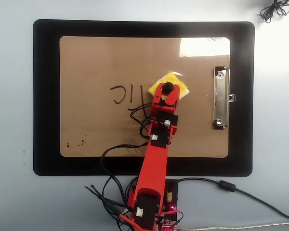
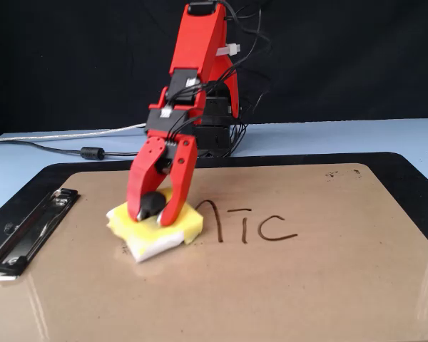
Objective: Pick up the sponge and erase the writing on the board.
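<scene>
Brown board (image 1: 101, 62) carried the writing (image 1: 126, 97) at its centre. Just at the writing's three o'clock in the overhead view, the sponge (image 1: 180, 86) lay flat, jaws clamped on its black knob (image 1: 168, 87), likely so the pad could sweep over the strokes.

The writing (image 2: 253, 226) on the board (image 2: 328, 285) is the only readable text. In the fixed view its dark marker strokes read roughly "NIC". The first letter's left side is partly hidden.
</scene>
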### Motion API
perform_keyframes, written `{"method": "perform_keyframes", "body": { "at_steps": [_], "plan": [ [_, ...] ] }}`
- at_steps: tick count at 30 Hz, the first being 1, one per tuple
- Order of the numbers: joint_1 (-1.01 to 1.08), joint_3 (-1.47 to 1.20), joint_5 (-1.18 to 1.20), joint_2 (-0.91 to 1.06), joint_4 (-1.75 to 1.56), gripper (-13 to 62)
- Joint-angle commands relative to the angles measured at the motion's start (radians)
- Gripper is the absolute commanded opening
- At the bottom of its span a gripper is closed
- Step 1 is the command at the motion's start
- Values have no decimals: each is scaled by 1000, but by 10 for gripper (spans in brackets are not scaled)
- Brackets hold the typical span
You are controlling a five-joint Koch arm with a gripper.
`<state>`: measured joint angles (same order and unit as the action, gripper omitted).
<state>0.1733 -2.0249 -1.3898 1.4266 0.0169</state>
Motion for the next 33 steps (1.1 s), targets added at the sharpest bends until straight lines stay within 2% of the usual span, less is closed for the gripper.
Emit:
{"method": "perform_keyframes", "body": {
  "at_steps": [1, 7, 11, 14, 18, 22, 25, 30, 32, 33],
  "plan": [
    [11, -46, -23, 49, 18, -80],
    [11, -471, -21, 549, 87, -80],
    [6, -574, -28, 764, 189, -80],
    [3, -535, -66, 640, 175, -80],
    [-48, -287, -84, 285, 95, -80],
    [-81, -126, -104, 92, 89, -80],
    [-80, -167, -104, 179, 140, -80],
    [-80, -422, -101, 683, 403, -80],
    [-87, -443, -101, 808, 522, -80],
    [-95, -443, -104, 810, 549, -80]
  ]
}}
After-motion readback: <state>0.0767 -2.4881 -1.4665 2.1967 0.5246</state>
